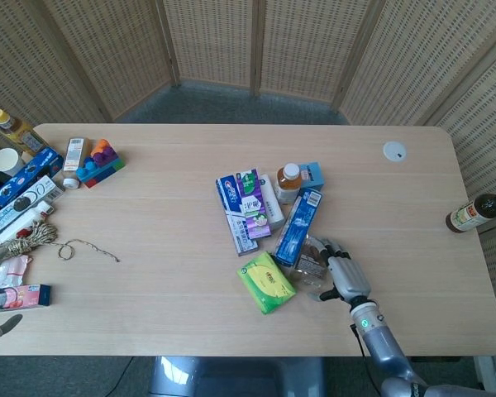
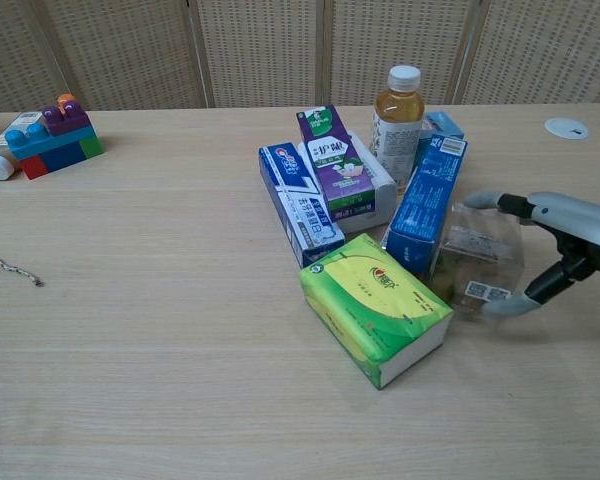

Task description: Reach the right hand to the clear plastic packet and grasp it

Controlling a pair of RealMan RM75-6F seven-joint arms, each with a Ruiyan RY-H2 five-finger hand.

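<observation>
The clear plastic packet (image 1: 312,260) (image 2: 477,255), with brown contents and a label, lies against the right side of a tall blue box (image 1: 298,225) (image 2: 425,200). My right hand (image 1: 345,277) (image 2: 565,240) grips it from the right. Its fingers (image 2: 490,200) curl over the packet's far edge and the thumb (image 2: 515,303) presses on the near corner. The packet sits tilted between them. A grey tip at the lower left edge of the head view may be my left hand (image 1: 2,326). Too little of it shows to tell how it stands.
A green tissue pack (image 1: 266,282) (image 2: 375,305) lies just left of the packet. Behind are toothpaste boxes (image 1: 236,211) and an orange drink bottle (image 1: 288,182). A brown bottle (image 1: 477,212) lies at the right edge, a white disc (image 1: 394,150) far right, toy blocks (image 1: 99,161) and packages far left.
</observation>
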